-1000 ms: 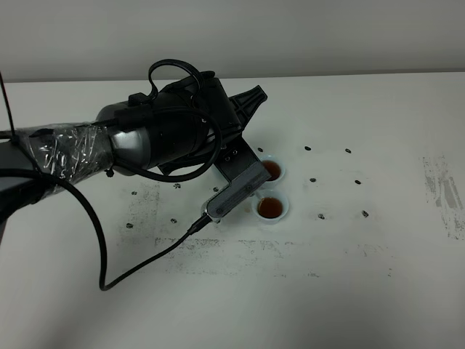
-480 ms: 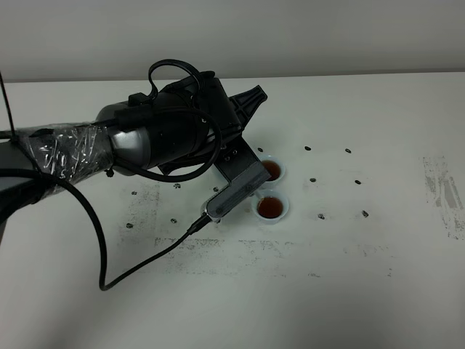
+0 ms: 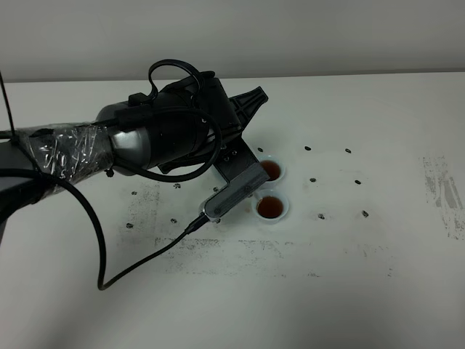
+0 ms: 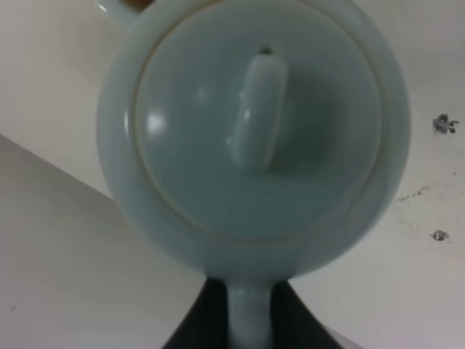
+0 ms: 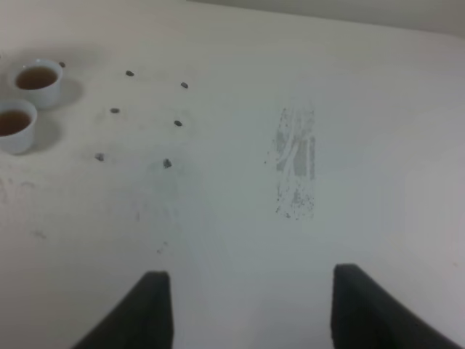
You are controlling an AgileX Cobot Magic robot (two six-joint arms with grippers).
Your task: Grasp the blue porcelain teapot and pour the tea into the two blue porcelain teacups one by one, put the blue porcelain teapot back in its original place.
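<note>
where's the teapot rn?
The teapot fills the left wrist view, its handle clamped in the left gripper; in the high view the arm hides it, left of the teacups.

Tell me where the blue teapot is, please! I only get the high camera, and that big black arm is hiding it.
Observer: The left wrist camera looks straight down on the blue teapot; the left gripper is shut on its handle.
Operator: Is the lid on?
Observer: Yes, the lid sits on top.
Operator: And the other arm?
Observer: The right gripper is open, holding nothing, over bare table.
</note>
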